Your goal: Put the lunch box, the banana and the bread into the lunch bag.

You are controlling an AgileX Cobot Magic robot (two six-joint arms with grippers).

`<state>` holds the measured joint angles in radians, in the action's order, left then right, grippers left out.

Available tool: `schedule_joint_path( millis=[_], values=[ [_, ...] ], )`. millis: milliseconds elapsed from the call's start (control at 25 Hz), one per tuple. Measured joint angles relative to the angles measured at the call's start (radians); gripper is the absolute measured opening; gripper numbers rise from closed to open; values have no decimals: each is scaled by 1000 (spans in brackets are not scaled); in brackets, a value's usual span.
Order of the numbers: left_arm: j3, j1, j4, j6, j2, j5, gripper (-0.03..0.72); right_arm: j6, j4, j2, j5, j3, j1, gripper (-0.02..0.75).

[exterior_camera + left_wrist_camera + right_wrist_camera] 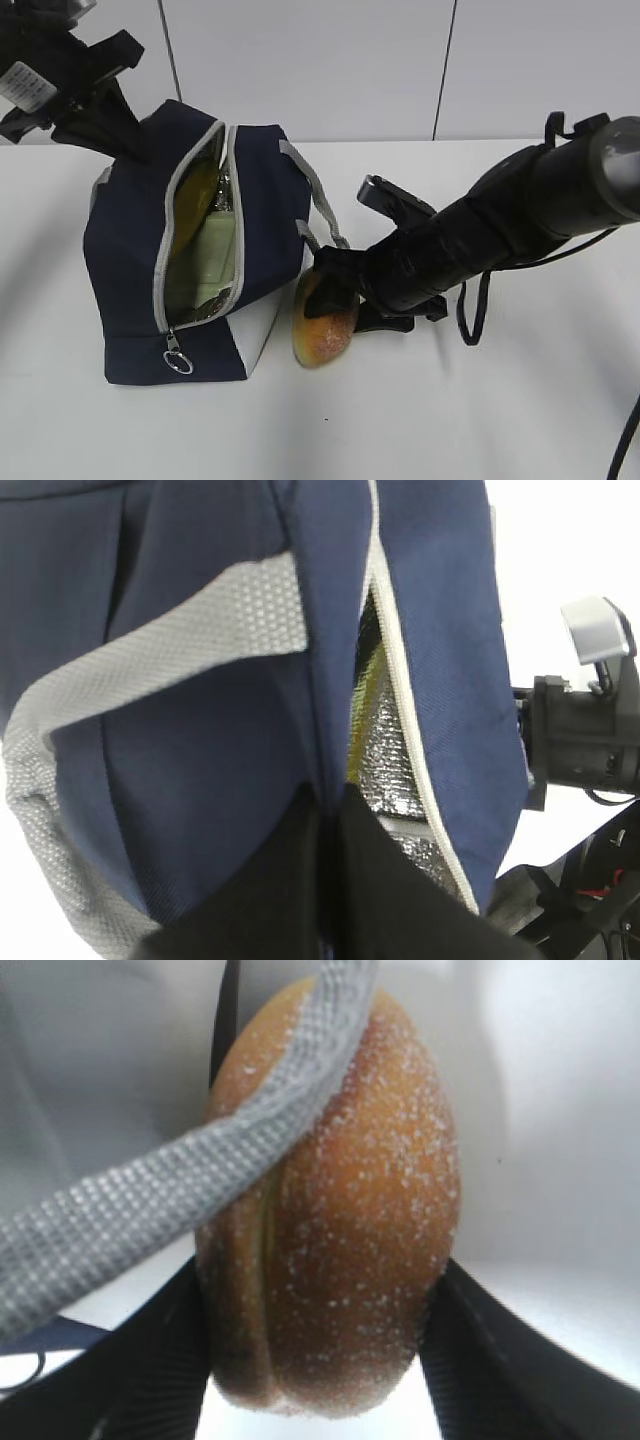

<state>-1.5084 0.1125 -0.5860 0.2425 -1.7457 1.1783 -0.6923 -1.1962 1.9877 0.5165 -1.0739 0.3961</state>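
Note:
The navy lunch bag [130, 240] stands upright on the white table, its zipper open toward the camera. Inside it show the pale green lid of the lunch box [215, 260] and, above that, the yellow banana [195, 195]. My left gripper [118, 140] is shut on a fold of the bag's fabric [200, 730] at its far top edge. The golden-brown bread [322, 335] stands on edge on the table just right of the bag. My right gripper [330, 305] is shut on the bread, a finger pressed against each side of it [350, 1240].
A grey strap handle [150, 1210] drapes across the bread's top, between it and the bag. The zipper's ring pull [178, 360] hangs at the bag's near corner. White table [480, 420] spreads to the front and right.

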Motion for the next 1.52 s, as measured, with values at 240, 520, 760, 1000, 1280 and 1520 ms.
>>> schedule_joint_path(
  millis=[240, 520, 760, 1000, 1280, 1520],
  values=[
    [0, 0, 0, 0, 0, 1, -3, 0, 151, -50, 157, 0, -110, 435],
    [0, 0, 2, 0, 0, 2, -3, 0, 254, -156, 362, 0, -223, 435],
    [0, 0, 2, 0, 0, 3, -3, 70, 427, -266, 403, 0, -249, 435],
    [0, 0, 2, 0, 0, 3, -3, 119, 495, -347, 422, 0, -252, 433],
    [0, 0, 0, 0, 0, 3, -3, -26, 94, -389, 433, 0, -238, 432],
    [0, 0, -5, 0, 0, 3, -3, -146, -201, -335, 433, -37, -161, 432]
  ],
)
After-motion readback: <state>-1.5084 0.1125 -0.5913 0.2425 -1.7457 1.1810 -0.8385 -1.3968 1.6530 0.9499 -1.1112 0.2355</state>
